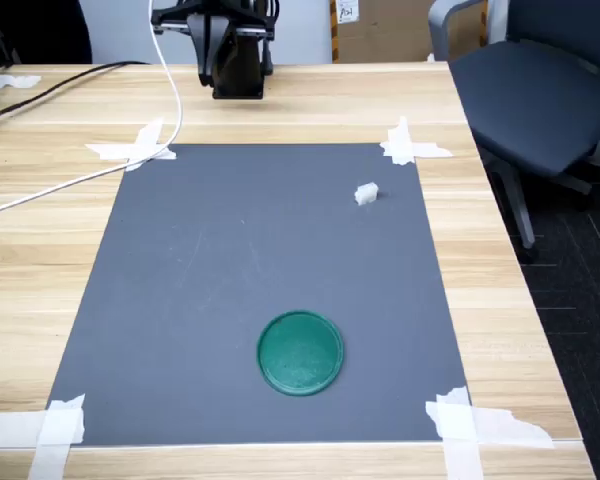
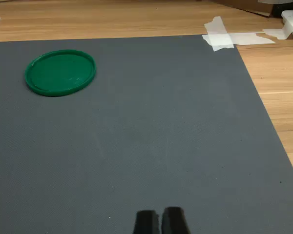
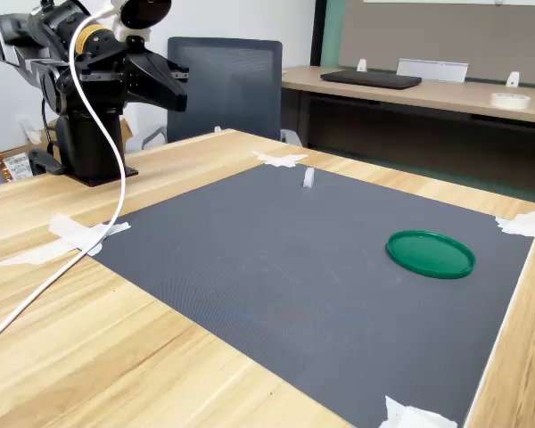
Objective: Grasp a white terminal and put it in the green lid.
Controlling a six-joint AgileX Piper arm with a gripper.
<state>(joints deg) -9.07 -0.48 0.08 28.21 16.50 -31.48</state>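
A light wooden table [image 1: 280, 100] runs under me, and most of it is covered by a dark grey mat [image 1: 250, 290] taped down at its corners with white tape strips [image 1: 130, 150]. A dark office chair [image 1: 540, 90] stands at the first exterior view's right, and another desk [image 3: 410, 89] sits behind in the second exterior view. A white cable [image 3: 80, 205] trails from my arm across the wood. I'm folded up at the far table edge, over my black base [image 3: 85, 143]. The green lid [image 1: 300, 352] lies flat on the mat near its front edge in the first exterior view. The white terminal [image 1: 366, 193] rests alone on the mat toward its far right corner there, well apart from the lid. My gripper [image 2: 160, 222] is above bare wood, fingertips [image 2: 175, 220] nearly together, holding nothing, touching nothing.
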